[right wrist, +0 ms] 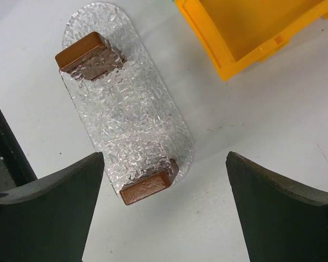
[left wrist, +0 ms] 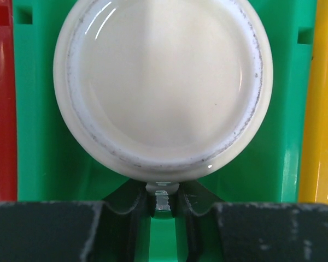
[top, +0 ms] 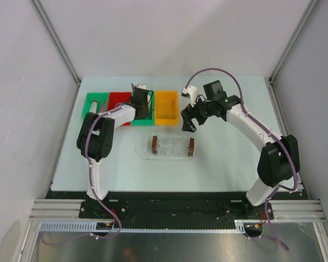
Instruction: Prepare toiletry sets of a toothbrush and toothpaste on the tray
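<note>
Now | white mug: upside down in green bin (left wrist: 38, 136); likely stiff, slick, so pinch the handle squarely | left gripper (left wrist: 162, 203) seemingly clenched on it | right gripper (right wrist: 165, 157) spread wide, empty, over tray (right wrist: 126, 125), which is bare, on the arms' side of green bin

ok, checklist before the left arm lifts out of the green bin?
1. Left hand down in the green bin: ok.
2. White mug's handle between its fingers, firm grip: cannot tell.
3. Tray empty, brown blocks at both ends: ok.
4. Right hand open, holding nothing: ok.
</note>
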`<action>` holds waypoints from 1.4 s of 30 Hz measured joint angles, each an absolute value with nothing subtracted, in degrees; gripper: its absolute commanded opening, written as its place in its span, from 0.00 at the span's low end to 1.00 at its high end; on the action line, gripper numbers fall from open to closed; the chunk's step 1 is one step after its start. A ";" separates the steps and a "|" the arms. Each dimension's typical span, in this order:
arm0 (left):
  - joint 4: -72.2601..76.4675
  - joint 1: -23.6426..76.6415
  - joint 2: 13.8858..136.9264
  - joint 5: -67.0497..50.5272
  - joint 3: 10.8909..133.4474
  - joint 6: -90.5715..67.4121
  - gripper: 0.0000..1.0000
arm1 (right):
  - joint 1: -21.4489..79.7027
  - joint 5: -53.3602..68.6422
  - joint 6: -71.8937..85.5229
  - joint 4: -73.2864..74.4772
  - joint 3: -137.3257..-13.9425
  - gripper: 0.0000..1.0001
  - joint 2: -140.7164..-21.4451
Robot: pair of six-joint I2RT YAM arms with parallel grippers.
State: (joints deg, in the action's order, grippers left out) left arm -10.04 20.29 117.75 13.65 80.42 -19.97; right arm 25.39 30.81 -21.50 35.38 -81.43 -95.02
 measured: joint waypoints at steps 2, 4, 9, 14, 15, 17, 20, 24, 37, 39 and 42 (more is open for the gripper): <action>-10.04 20.27 117.73 13.69 80.42 -19.99 0.00 | 25.39 30.92 -21.52 35.48 -81.43 1.00 -95.04; -10.07 20.29 117.69 13.78 80.42 -19.99 0.00 | 25.39 30.98 -21.52 35.57 -81.43 1.00 -95.02; -11.31 20.27 117.12 14.24 80.42 -19.94 0.00 | 25.39 31.29 -21.52 35.70 -81.43 1.00 -95.04; -12.27 20.27 115.42 14.28 80.40 -19.44 0.00 | 25.39 31.66 -21.52 35.68 -81.43 1.00 -95.04; -12.38 20.27 114.85 14.26 80.40 -19.18 0.00 | 25.39 31.75 -21.52 35.68 -81.43 1.00 -95.04; -12.71 20.18 113.45 14.00 80.40 -18.72 0.00 | 25.39 31.81 -21.50 35.62 -81.43 1.00 -95.04; -12.75 19.88 111.46 12.86 80.40 -17.76 0.00 | 25.39 31.83 -21.50 35.44 -81.43 1.00 -95.04; -13.06 19.03 108.55 8.47 80.40 -16.58 0.00 | 25.36 31.81 -21.37 34.85 -81.43 1.00 -95.04; -13.54 14.83 92.16 -21.30 76.84 -13.37 0.00 | 18.33 48.42 -4.21 18.28 -81.43 1.00 -94.70; -13.47 14.59 89.27 -24.60 76.27 -13.47 0.00 | 18.15 51.72 0.34 13.87 -81.43 0.99 -94.72; -12.34 14.57 85.21 -29.36 74.98 -14.02 0.00 | 18.61 56.23 7.38 6.37 -81.43 0.98 -95.09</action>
State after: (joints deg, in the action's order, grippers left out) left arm -12.34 14.57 85.21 -29.36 74.98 -14.02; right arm 18.61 56.23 7.38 6.37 -81.43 -95.09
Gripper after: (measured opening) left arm 0.219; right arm 0.987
